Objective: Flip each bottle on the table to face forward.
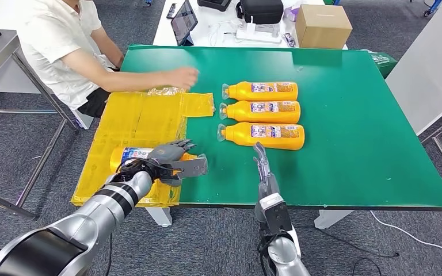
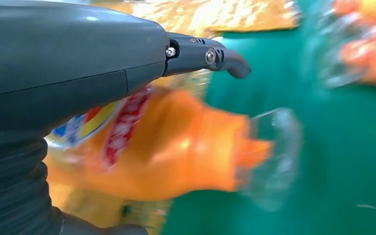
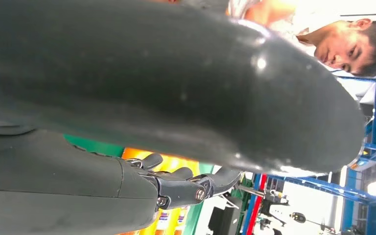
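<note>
on green table (image 1: pixel 351 144), 3 orange bottles (image 1: pixel 262 109)

**Three cameras, one table**

The head view looks forward and down from high over the near edge of the green table (image 1: pixel 368 132). The left wrist view sits very close behind the left robot hand (image 2: pixel 68 63), blurred, sharing the bottle under that hand with the head view. The right wrist view, turned, looks out past the right robot hand (image 3: pixel 176 188).

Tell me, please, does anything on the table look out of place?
Three bottles lie in a neat row on the green table. The fourth bottle sits apart on the yellow sheet, under the left hand.
</note>
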You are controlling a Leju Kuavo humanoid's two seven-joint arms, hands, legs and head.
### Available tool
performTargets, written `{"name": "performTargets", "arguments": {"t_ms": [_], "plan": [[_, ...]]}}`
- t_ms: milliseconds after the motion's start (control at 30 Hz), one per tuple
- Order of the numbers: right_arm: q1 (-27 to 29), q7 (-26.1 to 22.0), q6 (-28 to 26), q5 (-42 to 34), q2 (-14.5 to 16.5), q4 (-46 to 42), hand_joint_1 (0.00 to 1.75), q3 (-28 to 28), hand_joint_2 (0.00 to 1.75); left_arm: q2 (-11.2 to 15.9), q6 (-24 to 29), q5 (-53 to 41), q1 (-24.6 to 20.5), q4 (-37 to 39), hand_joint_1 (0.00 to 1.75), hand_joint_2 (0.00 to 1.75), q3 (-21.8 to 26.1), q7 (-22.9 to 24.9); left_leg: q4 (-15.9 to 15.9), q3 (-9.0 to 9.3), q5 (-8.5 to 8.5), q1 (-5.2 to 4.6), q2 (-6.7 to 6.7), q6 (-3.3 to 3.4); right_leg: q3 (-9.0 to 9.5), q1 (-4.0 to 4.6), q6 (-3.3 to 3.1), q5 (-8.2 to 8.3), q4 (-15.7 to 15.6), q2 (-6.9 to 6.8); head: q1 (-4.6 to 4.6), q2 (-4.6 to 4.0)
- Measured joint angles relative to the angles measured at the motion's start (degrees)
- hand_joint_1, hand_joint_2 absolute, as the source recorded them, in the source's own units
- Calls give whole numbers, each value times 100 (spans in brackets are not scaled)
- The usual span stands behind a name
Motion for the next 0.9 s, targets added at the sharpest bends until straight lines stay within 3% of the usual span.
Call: {"name": "performTargets", "arguments": {"t_ms": [200, 400, 500, 633, 767, 900], "plan": [[72, -6, -86, 46, -7, 14, 0, -56, 0, -3, 771, 522, 278, -729, 0, 175, 5, -414, 0, -1, -1, 0, -1, 0, 0, 0, 0, 0, 0, 0, 1, 0], [226, -9, -331, 223, -11, 5, 0, -106, 0, 43, 2134, 517, 1020, -2126, 0, 175, -104, -363, 0, -2, -2, 0, 0, -1, -1, 0, 0, -1, -1, 0, 1, 0], [292, -13, -505, 351, -22, -21, 0, -112, 0, 78, 2307, 574, 1347, -2724, 0, 175, -233, -333, 0, -3, -4, 0, 0, -2, -2, 0, 0, -2, -1, 0, 0, 0], [350, -14, -1168, 1086, -124, -55, 0, -120, 0, 112, 2346, 1266, 1899, -3529, 0, 175, -425, -755, 0, -3, -6, -1, 0, -1, -2, -1, 0, -3, -2, 0, -1, 0], [359, 31, -1535, 1538, -277, -54, 0, -124, 175, 134, 2371, 1587, 2312, -4095, 0, 175, -607, -913, 0, -4, -7, -2, 0, 0, -3, -1, 0, -3, -3, 0, 1, 0], [263, 498, -2344, 3057, -525, 79, 0, -172, 175, 86, 2172, 2516, 2618, -4454, 0, 175, -647, -1345, 0, -3, -7, -2, 0, 0, -2, -1, 0, -3, -3, 0, -1, 0]]}}
